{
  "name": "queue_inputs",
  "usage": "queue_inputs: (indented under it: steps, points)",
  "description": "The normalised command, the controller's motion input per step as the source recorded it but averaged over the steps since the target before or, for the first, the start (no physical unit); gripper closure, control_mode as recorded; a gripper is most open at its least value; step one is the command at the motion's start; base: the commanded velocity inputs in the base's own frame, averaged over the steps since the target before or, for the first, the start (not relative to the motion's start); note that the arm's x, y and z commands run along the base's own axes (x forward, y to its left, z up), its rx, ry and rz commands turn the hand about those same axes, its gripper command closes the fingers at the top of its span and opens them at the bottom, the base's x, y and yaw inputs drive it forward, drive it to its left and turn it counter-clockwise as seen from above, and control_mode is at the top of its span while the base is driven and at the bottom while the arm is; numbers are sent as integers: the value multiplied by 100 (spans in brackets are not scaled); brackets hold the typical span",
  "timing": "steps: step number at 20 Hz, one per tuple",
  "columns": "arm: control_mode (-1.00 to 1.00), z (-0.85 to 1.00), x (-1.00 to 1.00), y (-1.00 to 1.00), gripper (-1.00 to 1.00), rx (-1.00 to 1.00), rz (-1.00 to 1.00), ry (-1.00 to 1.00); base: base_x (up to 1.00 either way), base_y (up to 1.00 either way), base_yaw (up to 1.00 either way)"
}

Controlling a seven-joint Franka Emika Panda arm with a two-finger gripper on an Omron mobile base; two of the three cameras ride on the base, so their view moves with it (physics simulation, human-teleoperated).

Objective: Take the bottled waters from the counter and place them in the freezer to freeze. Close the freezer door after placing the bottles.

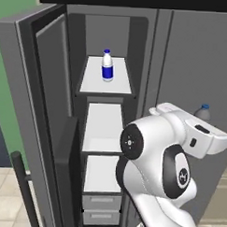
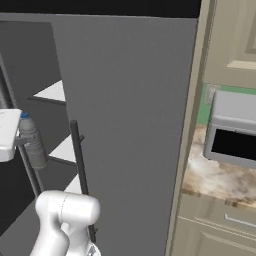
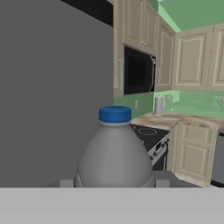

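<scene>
Left base view, by size: freezer (image 1: 112, 22), tall grey compartment, its freezer door (image 1: 33, 112) swung open at left; white shelves and grey drawers (image 1: 101, 202) inside. White bottle (image 1: 107, 66), blue label and cap, upright on the top shelf (image 1: 107, 89). Grey bottle (image 3: 115, 159), bluish cap, upright, clamped in my hand (image 3: 114, 183) before the plain fridge door (image 2: 130, 125). Marbled counter (image 2: 212, 177) lies to the right.

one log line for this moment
grey bottle: held in shut jaws | white bottle: upright on top freezer shelf | freezer door: open
</scene>
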Motion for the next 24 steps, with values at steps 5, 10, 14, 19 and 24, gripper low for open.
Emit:
queue_inputs:
  steps: [5,10,14,19,24]
  points:
    - [100,0,0,0,100,0,0,0,4,46,0]
    - [100,0,0,0,100,0,0,0,3,39,0]
    - [100,0,0,0,100,0,0,0,8,33,0]
    - [100,0,0,0,100,0,0,0,15,40,0]
    - [100,0,0,0,100,0,0,0,13,28,0]
